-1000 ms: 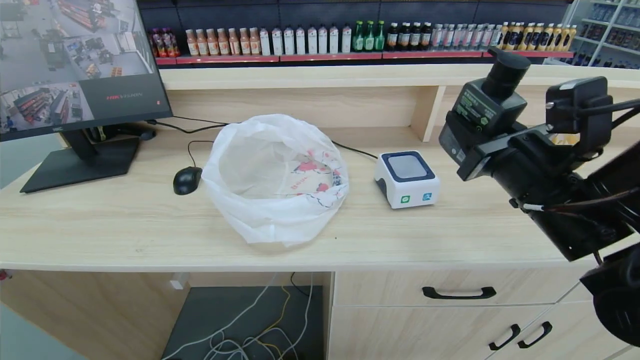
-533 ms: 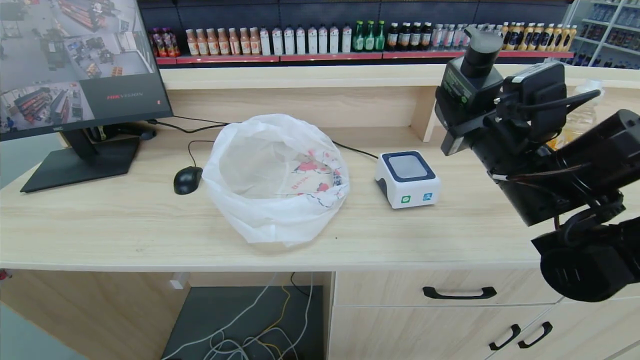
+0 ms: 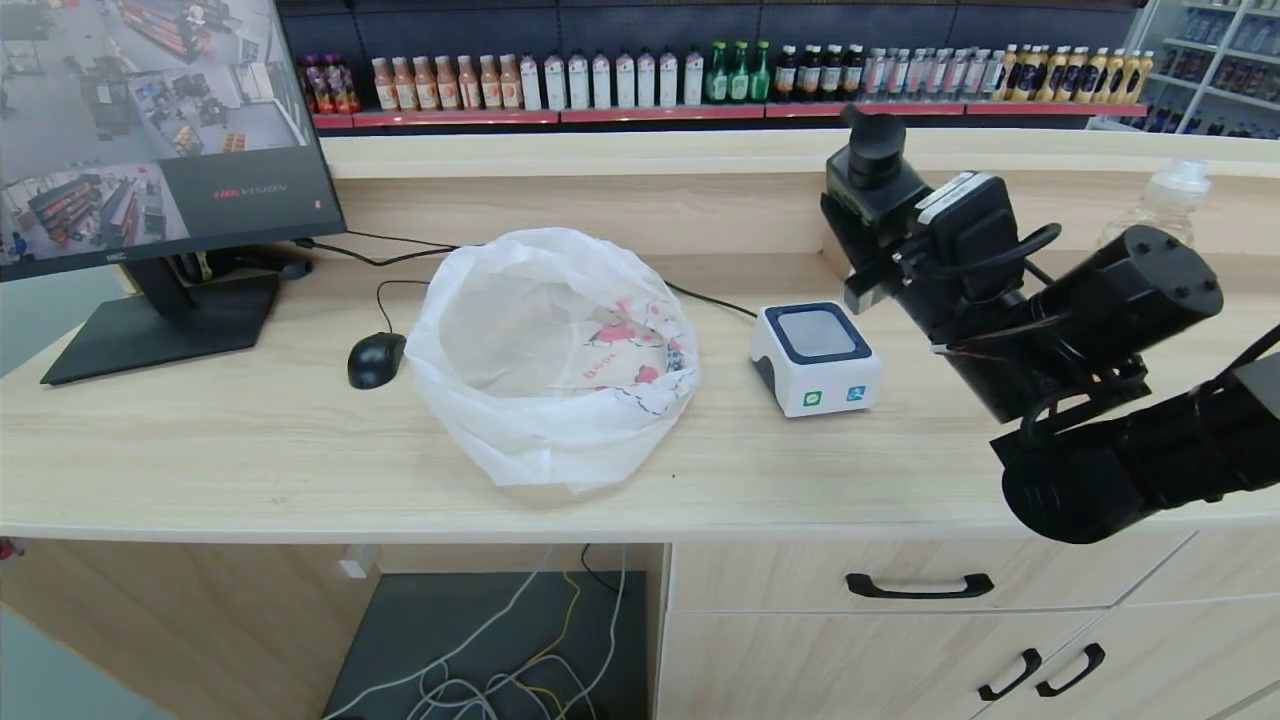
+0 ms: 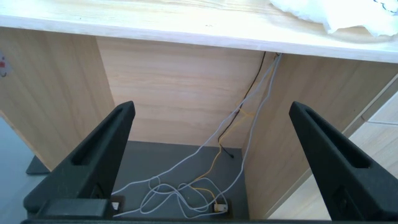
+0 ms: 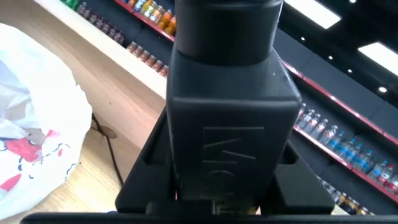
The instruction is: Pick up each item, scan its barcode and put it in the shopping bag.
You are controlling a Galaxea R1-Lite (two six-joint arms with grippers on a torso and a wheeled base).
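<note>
Right gripper (image 3: 888,252) clasping black bottle (image 3: 866,188), near scanner (image 3: 815,358)

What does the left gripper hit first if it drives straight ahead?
Likely the light wooden back panel under the counter; the left gripper, jaws open, points into that recess, though loose hanging cables may snag first; depth unclear.

bench (image 3: 250,450): pale wood grain, matt, smooth | shopping bag (image 3: 520,330): thin white plastic film, crinkled, translucent | scanner (image 3: 815,365): smooth white plastic, glossy dark window | black bottle (image 5: 230,118): matt plastic
</note>
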